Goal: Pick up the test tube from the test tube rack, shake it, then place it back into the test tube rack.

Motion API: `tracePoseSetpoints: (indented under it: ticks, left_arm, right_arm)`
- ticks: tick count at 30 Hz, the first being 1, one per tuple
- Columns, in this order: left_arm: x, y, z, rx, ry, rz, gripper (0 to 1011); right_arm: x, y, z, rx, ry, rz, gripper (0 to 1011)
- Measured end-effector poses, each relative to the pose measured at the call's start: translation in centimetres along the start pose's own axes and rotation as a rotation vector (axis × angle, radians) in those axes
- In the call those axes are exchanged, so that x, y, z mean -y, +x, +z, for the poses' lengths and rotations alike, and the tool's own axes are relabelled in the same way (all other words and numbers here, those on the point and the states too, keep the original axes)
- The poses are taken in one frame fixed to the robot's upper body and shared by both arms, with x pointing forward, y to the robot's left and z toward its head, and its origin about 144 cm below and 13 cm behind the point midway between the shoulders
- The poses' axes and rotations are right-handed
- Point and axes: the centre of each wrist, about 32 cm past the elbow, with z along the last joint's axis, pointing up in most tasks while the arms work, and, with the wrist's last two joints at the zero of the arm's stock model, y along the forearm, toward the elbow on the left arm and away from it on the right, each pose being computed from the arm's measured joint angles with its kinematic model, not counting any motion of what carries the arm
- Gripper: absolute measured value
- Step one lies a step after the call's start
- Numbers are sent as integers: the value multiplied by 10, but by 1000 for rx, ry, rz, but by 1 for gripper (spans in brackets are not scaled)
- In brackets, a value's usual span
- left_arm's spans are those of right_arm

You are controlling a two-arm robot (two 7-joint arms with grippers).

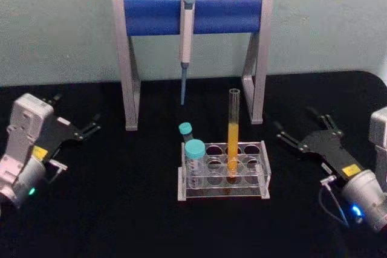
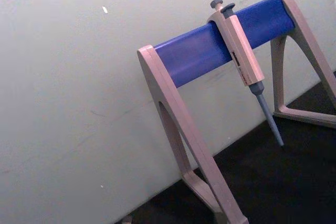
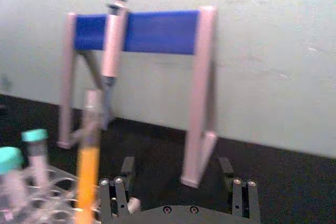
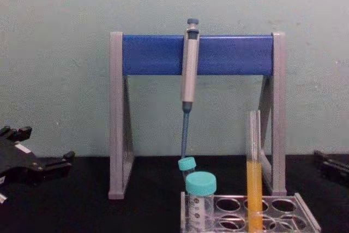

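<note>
The biggest thing before me was the pipette stand [image 1: 192, 16], its blue bar across the back of the black table [image 1: 121, 209] with the pipette [image 1: 186, 34] hanging from it. In front sat the test tube rack [image 1: 264, 167], near the table's middle. My right gripper [image 1: 296, 130] hovered over the table to the rack's right, fingers spread wide and empty; my left gripper [image 1: 91, 126] lay well off to the left, and I could not tell how its fingers stood. The test tube [image 1: 233, 134] stood upright in a back-row hole, orange-yellow liquid filling its lower part. Two teal-capped tubes [image 1: 195, 161] stood at the rack's left end. Nothing was lifted yet. I judged the risk plain: the tube was uncapped (and tall), so hard shaking could slosh liquid out, and a sideways pull could tip the light rack.
</note>
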Motion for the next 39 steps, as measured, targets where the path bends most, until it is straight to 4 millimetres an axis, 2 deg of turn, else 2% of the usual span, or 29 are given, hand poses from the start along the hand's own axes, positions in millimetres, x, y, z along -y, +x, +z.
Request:
tracePoseSetpoints:
  ticks: [10,17,39]
  left_arm:
    - [0,0,0,0,0,0,1001]
    - [0,0,0,0,0,0,1001]
    - [0,0,0,0,0,0,1001]
  right_arm:
    - [2,-3,-25,-8,-67,-106,1000]
    - [0,-4,-35,-14,-113,-111,1000]
    - [-5,-4,-40,-9,-139,-75,1000]
